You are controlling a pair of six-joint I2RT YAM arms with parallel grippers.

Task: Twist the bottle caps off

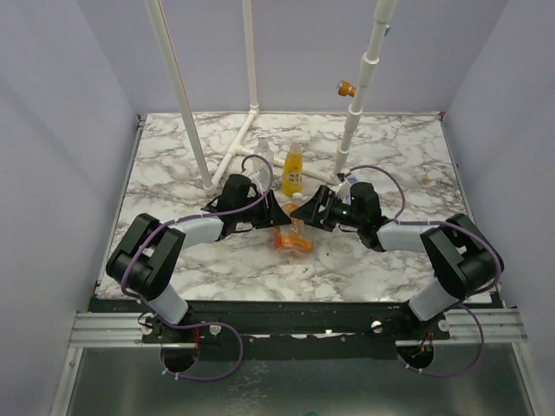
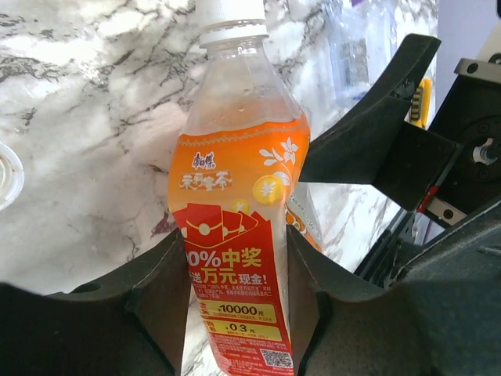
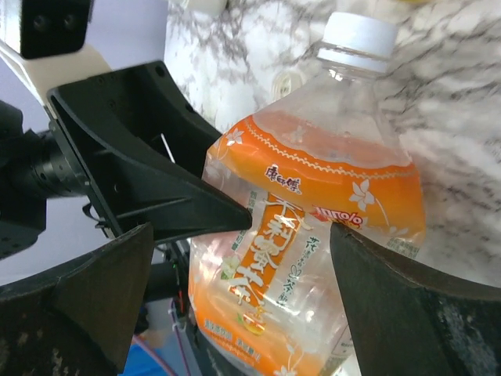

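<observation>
The squat orange bottle with its white cap on is held low over the marble table between both grippers. My left gripper is shut on its lower body, one finger on each side. My right gripper is open and straddles the same bottle, its cap pointing away; the jaws stand wide and the left one is clear of the bottle. The slender yellow-orange bottle stands upright just behind. A clear blue-labelled bottle shows blurred at the back.
The white pipe frame with its yellow-orange knob stands at the back of the table. A whitish round thing lies at the left edge of the left wrist view. Grey walls close in both sides.
</observation>
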